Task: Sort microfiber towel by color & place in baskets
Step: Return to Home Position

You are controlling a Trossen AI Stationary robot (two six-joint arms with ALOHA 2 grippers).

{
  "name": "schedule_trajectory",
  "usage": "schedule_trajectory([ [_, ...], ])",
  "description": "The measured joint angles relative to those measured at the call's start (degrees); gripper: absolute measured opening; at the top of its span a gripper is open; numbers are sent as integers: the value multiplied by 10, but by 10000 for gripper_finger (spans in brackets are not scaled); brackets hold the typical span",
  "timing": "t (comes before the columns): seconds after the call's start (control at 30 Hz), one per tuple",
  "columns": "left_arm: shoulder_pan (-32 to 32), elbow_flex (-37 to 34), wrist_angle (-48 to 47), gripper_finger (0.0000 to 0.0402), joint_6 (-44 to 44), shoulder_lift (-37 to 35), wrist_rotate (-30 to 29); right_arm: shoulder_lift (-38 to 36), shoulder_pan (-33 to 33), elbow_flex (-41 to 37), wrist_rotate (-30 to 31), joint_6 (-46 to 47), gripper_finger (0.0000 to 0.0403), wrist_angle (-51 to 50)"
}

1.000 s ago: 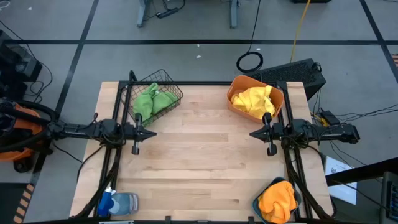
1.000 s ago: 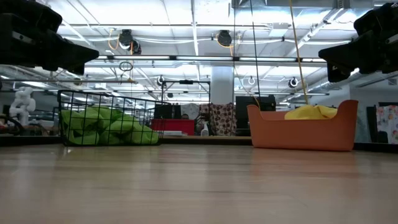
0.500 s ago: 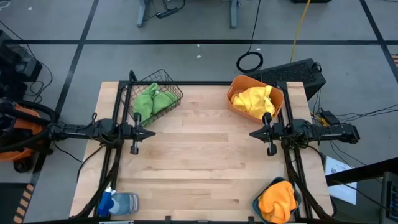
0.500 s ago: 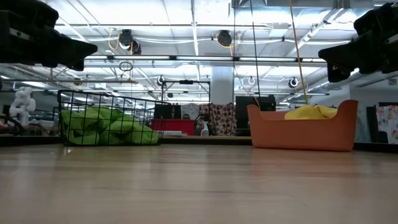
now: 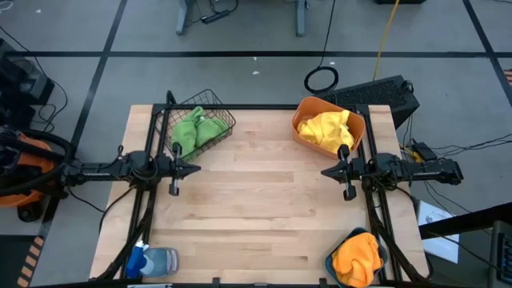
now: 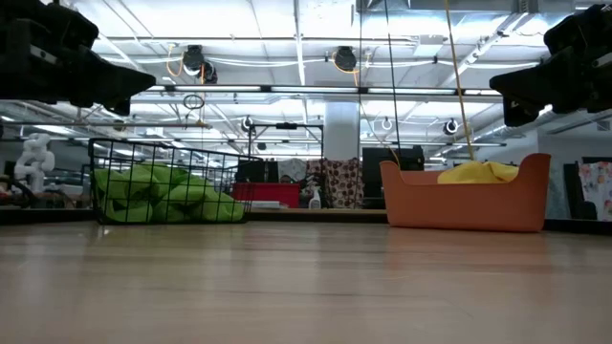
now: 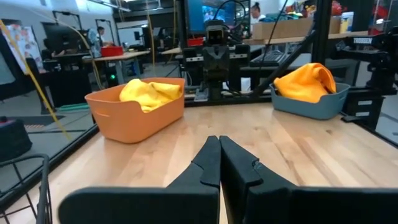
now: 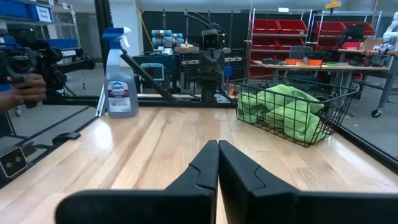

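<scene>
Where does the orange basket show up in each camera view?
High view: orange basket at the table's upper right corner.
Low view: right of centre.
Left wrist view: across the table from the camera.
Right wrist view: not in it.
Shared landmark: the yellow towels inside it.

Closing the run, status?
Left gripper, right gripper shut, empty. Green towels in wire basket, yellow towels in orange basket, orange towels in teal basket. Nothing blocking.

Table [image 5: 264, 200] with something at each corner.
Wire basket [image 5: 226, 122] back left, plastic basket [image 5: 308, 102] back right, third basket [image 5: 330, 260] front right, towels [image 5: 194, 130] in each; spray bottle [image 5: 152, 261] front left.
</scene>
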Motion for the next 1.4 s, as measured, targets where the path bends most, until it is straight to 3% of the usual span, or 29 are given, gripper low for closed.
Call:
schedule_trajectory([
  [0.43,0,0,2,21,1,0,-4,0,0,0,0,0,4,0],
  [1.4,0,-1,6,24,1,0,-5,0,0,0,-1,0,4,1],
])
